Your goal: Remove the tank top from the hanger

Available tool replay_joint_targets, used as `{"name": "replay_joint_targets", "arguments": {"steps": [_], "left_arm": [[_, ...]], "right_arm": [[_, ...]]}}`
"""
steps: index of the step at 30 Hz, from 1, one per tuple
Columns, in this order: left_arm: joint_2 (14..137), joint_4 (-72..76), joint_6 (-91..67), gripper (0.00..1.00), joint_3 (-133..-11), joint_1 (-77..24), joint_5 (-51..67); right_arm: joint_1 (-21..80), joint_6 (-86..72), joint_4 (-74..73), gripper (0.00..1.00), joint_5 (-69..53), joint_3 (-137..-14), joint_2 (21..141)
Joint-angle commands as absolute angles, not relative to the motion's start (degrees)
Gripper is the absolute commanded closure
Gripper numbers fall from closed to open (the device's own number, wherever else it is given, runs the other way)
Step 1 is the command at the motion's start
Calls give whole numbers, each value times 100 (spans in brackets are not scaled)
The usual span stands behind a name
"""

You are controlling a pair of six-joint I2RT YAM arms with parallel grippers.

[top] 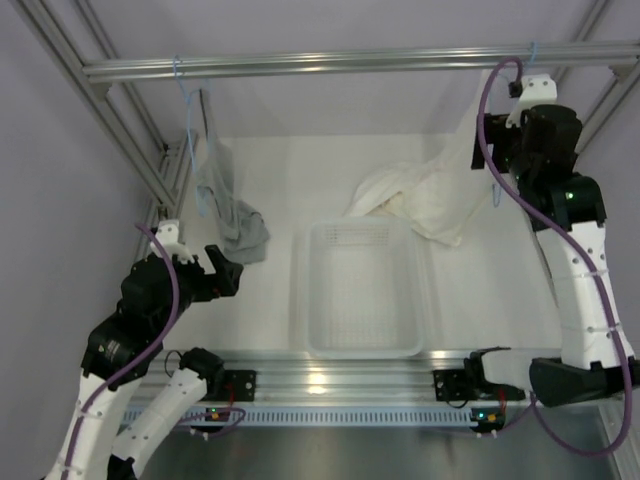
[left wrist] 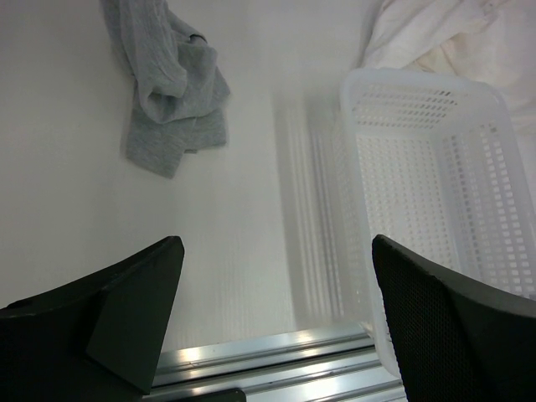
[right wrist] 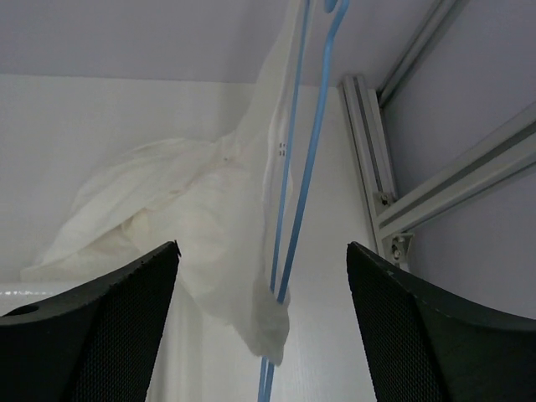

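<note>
the tank top (top: 425, 195) hangs by a strap from the blue hanger (right wrist: 293, 167) at the rear right, its body slumped on the table behind the basket (top: 360, 345) — so you're at the reach-in step. your right gripper (right wrist: 261, 251) is spread wide, facing strap and hanger; your left gripper (left wrist: 276, 251) gapes empty. next, pinch fabric only — not the wire.

White tank top (right wrist: 209, 226) draped on blue hanger (right wrist: 297, 167) — gripper (right wrist: 261, 327) spread wide, empty
</note>
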State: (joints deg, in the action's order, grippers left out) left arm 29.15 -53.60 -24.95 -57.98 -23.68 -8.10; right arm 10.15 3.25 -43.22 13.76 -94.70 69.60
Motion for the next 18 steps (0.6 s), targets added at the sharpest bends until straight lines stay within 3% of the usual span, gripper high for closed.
{"name": "replay_joint_targets", "arguments": {"steps": [1,5,6,7,9,14,18], "left_arm": [[2848,-5071,-2426,1,-5783,-2382,-686],[2769,-5071,-2417,1,-5783,-2382,-659],[2751,-5063,-2408,1,-5783,-2382,-650],[2742,-5071,-2408,1,-5775,-2382,-642],[2733,-5063,-2400,1,-5775,-2382,-633],[2751,-5045,-2583,1,-5608,-2391,-369],[2751,-5045,-2637,1,-5546,-2391,-413]], "right_arm": [[607,439,-3727,20,493,-10010,7284],[440,483,-3613,24,414,-10003,7550],[396,483,-3569,28,396,-9958,7585],[352,483,-3525,42,378,-9915,7655],[238,457,-3315,52,343,-9704,7708],[167,369,-2909,61,466,-9317,7594],[141,378,-2742,78,562,-9176,7559]]}}
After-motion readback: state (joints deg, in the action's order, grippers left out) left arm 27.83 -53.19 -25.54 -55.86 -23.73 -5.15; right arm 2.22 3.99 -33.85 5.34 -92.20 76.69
